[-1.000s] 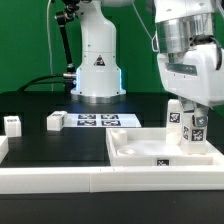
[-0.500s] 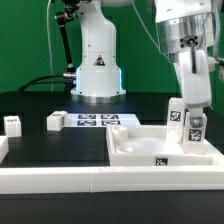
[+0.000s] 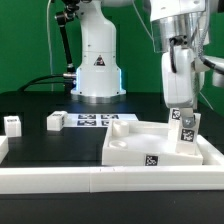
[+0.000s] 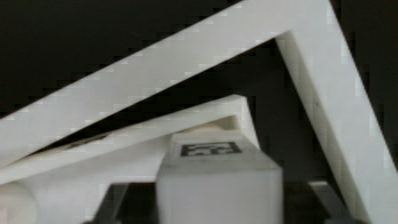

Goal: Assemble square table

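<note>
The gripper (image 3: pixel 180 106) hangs over the table's front corner on the exterior view's right, fingers pointing down. It is clamped on the held leg (image 3: pixel 185 133), a short white peg with black-and-white tags on two visible faces. In the wrist view the held leg (image 4: pixel 214 168) fills the gap between the gripper (image 4: pixel 214 205) fingers, of which only dark edges show, and a tag faces the camera. The held leg leans slightly and its lower end meets the near corner of the square tabletop (image 3: pixel 128 152) on the exterior view's right. Whether it is seated there cannot be determined. The square tabletop lies rim up along the table's front edge, touching the long white rail (image 3: pixel 60 181), with one tag on its front wall. It sits skewed to the rail, not square with it. A short white stub (image 3: pixel 120 127) stands at the tabletop's far corner on the exterior view's left. Two loose legs rest on the black table surface (image 3: pixel 40 140): the first loose leg (image 3: pixel 12 124) near the exterior view's left edge, the second loose leg (image 3: pixel 56 121) just beside the marker board (image 3: pixel 97 120). The marker board lies flat at mid-table in front of the robot base (image 3: pixel 97 65).
</note>
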### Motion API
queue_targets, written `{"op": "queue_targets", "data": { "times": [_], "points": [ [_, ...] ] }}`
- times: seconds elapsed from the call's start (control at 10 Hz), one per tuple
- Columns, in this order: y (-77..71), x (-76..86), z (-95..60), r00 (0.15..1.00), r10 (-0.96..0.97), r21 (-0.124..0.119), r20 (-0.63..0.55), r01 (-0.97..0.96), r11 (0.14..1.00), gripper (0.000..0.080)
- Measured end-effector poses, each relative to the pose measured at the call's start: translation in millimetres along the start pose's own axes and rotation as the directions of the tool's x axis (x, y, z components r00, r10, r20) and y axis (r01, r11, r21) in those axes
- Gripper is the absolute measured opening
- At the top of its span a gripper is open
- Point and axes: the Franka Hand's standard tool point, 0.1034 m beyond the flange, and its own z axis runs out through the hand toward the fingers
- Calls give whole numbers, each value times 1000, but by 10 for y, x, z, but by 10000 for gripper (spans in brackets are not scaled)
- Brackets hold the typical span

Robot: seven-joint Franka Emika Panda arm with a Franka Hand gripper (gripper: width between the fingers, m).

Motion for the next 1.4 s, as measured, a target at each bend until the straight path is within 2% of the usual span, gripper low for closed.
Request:
{"op": "queue_targets", "data": {
  "times": [0.1, 0.2, 0.3, 0.4, 0.5, 0.7, 0.8, 0.9, 1.2, 1.3, 1.4],
  "points": [
    [-8, 11, -1, 1000, -4, 2, -1, 4, 1000, 290],
    [-2, 8, 2, 1000, -18, 0, -2, 18, 1000, 390],
    [27, -2, -3, 998, -67, -22, -2, 67, 997, 526],
    [47, -3, -26, 992, -123, -44, 1, 123, 991, 526],
    [62, 1, -87, 985, -173, -62, 8, 173, 983, 622],
    [20, 48, -248, 962, -272, -50, 22, 272, 961, 641],
    [3, 126, -339, 954, -299, -38, 30, 300, 953, 648],
    [3, 167, -388, 959, -282, -32, 36, 284, 958, 648],
    [17, 161, -350, 958, -286, -37, 33, 287, 957, 649],
    [41, 185, -335, 934, -357, -69, 18, 358, 931, 649],
    [14, 208, -340, 886, -464, -113, 0, 461, 880, 649]
  ]
}}
